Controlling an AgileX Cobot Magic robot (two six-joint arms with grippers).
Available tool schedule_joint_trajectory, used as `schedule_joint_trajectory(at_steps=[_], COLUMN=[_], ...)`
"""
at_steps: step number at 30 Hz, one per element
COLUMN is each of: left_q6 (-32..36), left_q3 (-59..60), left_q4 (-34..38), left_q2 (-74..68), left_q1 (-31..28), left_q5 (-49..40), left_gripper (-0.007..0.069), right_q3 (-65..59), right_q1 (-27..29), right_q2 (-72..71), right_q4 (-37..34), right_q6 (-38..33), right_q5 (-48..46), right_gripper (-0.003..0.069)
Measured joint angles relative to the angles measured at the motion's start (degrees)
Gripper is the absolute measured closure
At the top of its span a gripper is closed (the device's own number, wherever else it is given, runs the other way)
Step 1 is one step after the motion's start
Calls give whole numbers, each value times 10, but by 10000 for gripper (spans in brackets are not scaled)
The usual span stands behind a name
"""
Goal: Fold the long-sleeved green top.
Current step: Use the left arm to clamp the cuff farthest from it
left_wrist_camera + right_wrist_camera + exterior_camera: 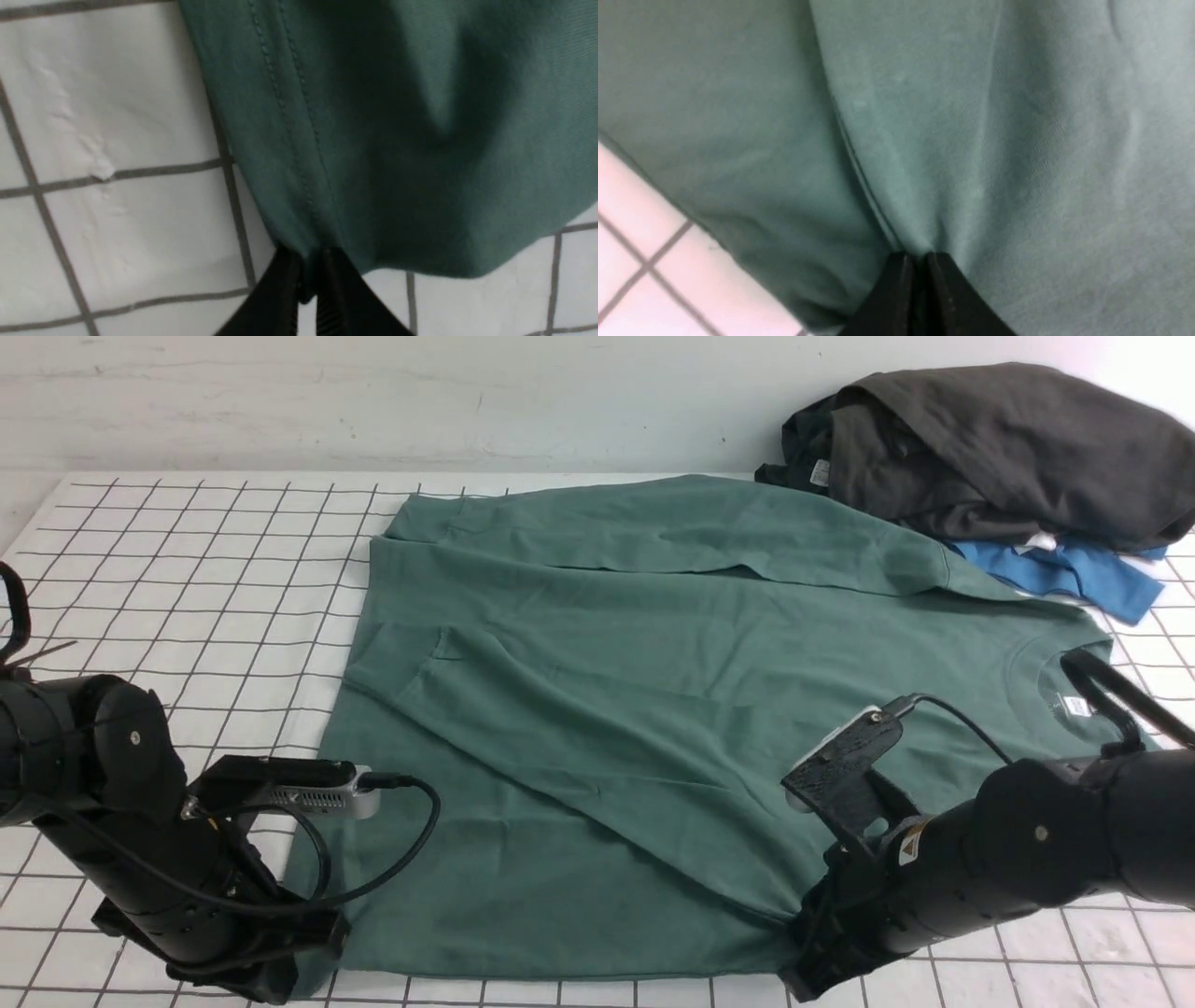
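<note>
The bench [187, 569], covered in white gridded cloth, carries the green long-sleeved top [597, 709] spread flat over its middle. The collar lies toward the bench's right edge and the hem toward the left, and the far sleeve is laid across the body. At the far right corner a heap of dark grey garments [990, 448] sits on a blue garment [1074, 574], just beside the top's shoulder.

The top looks like soft, limp cotton: light enough for two pinches, neither slippery nor fragile, but likely to sag and drag between them. The sensible holds are along its near edge, at the hem corner and at the shoulder end, catching every layer.

The left gripper [308, 261] is clenched on the double-stitched hem [289, 121] at the near left corner of the top. The right gripper [917, 261] is clenched on bunched cloth where a fold edge [850, 140] runs into it, near the bench's front edge.

The front view gives the whole layout and the white neck label [1074, 707], but the arms hide both sets of jaw tips there. The wrist views best show the cloth puckering where it is nipped.
</note>
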State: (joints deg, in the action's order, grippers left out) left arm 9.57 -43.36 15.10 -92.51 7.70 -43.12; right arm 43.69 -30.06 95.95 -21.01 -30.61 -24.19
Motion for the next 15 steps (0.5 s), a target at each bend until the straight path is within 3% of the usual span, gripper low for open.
schedule_joint_trajectory(at_steps=[9, 15], left_q6=[0, -1], left_q3=[0, 0], left_q4=[-47, -50], left_q2=[54, 64], left_q1=[0, 0], left_q5=[-71, -134], left_gripper=[622, 622], right_q3=[0, 0], right_q1=[0, 0], right_q2=[-67, -68], right_q4=[4, 12], right_q6=[0, 0], right_q5=[-131, -165], right_gripper=[648, 648])
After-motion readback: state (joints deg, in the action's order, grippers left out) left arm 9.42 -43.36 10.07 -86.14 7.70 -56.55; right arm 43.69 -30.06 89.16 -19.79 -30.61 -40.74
